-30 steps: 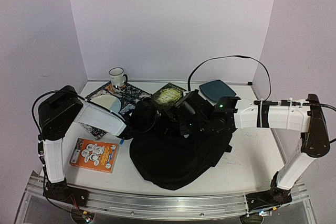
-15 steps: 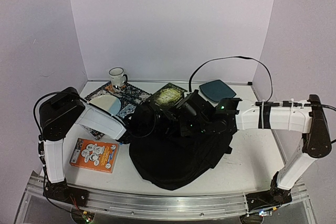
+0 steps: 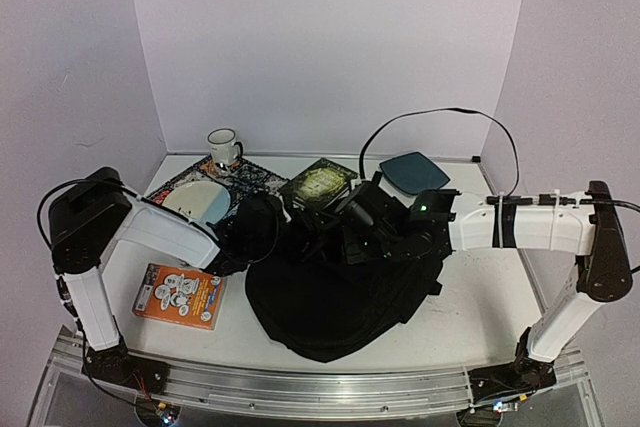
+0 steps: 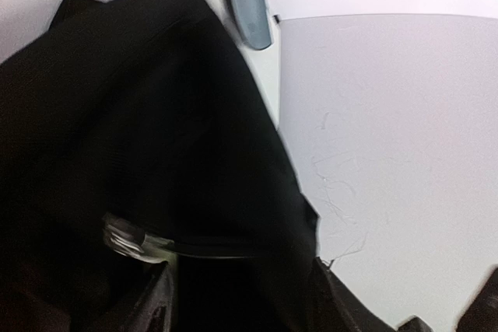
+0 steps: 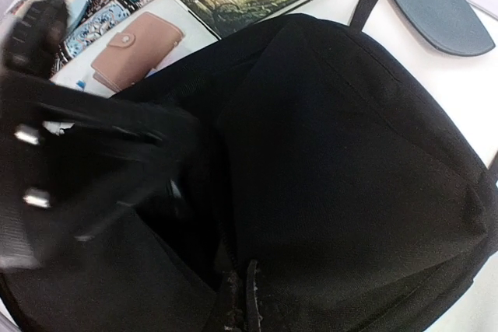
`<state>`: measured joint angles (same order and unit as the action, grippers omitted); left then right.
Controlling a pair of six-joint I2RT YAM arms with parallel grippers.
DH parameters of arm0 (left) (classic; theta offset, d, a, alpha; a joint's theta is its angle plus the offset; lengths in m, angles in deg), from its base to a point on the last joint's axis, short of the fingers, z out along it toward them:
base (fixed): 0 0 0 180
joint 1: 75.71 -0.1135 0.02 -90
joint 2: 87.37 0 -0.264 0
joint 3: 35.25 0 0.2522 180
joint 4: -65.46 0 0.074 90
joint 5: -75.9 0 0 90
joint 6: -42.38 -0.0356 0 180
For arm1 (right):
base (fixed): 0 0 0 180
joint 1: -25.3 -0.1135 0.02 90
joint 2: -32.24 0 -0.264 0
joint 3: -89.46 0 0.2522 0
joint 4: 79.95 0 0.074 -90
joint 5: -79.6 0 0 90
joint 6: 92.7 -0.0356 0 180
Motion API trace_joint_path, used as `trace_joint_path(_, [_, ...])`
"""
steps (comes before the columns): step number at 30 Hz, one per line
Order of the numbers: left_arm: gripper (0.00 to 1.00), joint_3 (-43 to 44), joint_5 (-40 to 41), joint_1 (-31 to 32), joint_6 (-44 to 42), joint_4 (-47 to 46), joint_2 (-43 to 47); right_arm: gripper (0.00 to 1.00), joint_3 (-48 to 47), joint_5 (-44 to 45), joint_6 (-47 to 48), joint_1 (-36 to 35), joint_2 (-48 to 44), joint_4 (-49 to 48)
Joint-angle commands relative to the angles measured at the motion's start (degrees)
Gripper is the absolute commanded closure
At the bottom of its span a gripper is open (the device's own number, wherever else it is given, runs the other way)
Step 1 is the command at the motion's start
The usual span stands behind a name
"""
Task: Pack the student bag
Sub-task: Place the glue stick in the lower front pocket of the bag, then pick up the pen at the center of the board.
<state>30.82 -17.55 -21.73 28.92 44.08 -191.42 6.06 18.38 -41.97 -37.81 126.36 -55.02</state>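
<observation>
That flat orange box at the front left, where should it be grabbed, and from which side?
Probably from straight above, spanning the orange box across its narrower width and pinching its two long edges near the middle. It lies flat on the table with bare surface along both long edges, and its sides look too low to pinch from the side.
</observation>
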Motion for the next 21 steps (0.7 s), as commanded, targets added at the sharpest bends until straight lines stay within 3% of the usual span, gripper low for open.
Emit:
trace_joint_path(1, [0.35,-4.43,3.24,-0.55,-9.85,-1.76,10.85,1.00,1.48,2.24,0.05,-0.46,-2.67,6.01])
trace_joint_path(8, [0.27,-5.82,9.18,-0.85,-21.96,14.11,19.35,1.00,3.14,3.17,-0.51,-0.51,-4.98,9.51])
trace_joint_path(16, [0.22,1.76,14.83,-4.06,-33.00,38.84,19.01,1.00,5.02,3.26,-0.21,-0.49,-8.17,12.24])
trace_joint_path(21, [0.23,3.05,17.59,-6.87,-38.34,47.96,18.86,1.00,4.50,3.34,1.25,-0.58,-8.90,12.29])
